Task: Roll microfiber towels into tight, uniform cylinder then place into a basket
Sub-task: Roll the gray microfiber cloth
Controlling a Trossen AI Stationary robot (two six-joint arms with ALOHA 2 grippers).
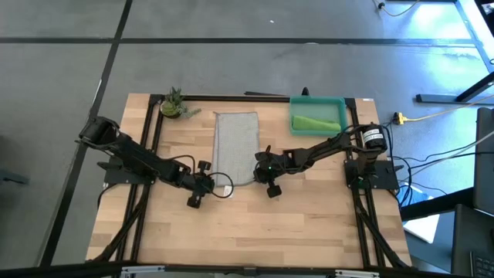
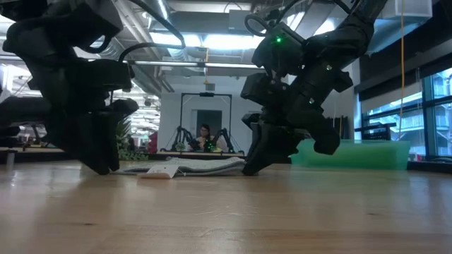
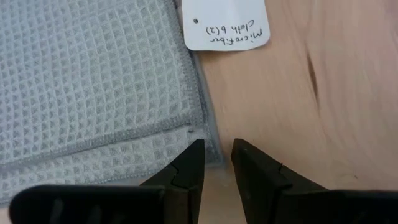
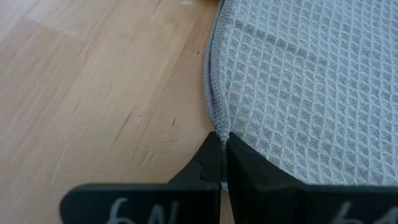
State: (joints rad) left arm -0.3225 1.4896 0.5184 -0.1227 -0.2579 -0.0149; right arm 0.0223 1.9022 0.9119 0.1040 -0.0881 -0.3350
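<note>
The light grey microfiber towel (image 1: 235,145) lies flat on the wooden table, folded in layers, with a white paper tag (image 3: 227,25) at its near edge. My left gripper (image 3: 217,150) is open, its fingertips standing at the towel's near left corner (image 3: 202,134). My right gripper (image 4: 222,142) is shut on the towel's edge at the near right corner. The lime green towel (image 1: 316,123) lies in the teal basket (image 1: 340,103) at the far right. In the low view both grippers reach down to the table, the left (image 2: 99,166) and the right (image 2: 251,168). My left gripper has one fingertip (image 3: 194,155) over the towel's corner; I cannot tell whether it touches the cloth. My right gripper pinches the towel's hemmed edge (image 4: 214,127) between its two fingertips, slanting down from the table's right. The towel lies flat and slack on the table.
A small potted plant (image 1: 174,104) stands at the far left of the table. Bare wood stretches along the near half of the table (image 1: 247,232). A person sits in the room far behind the table (image 2: 205,137).
</note>
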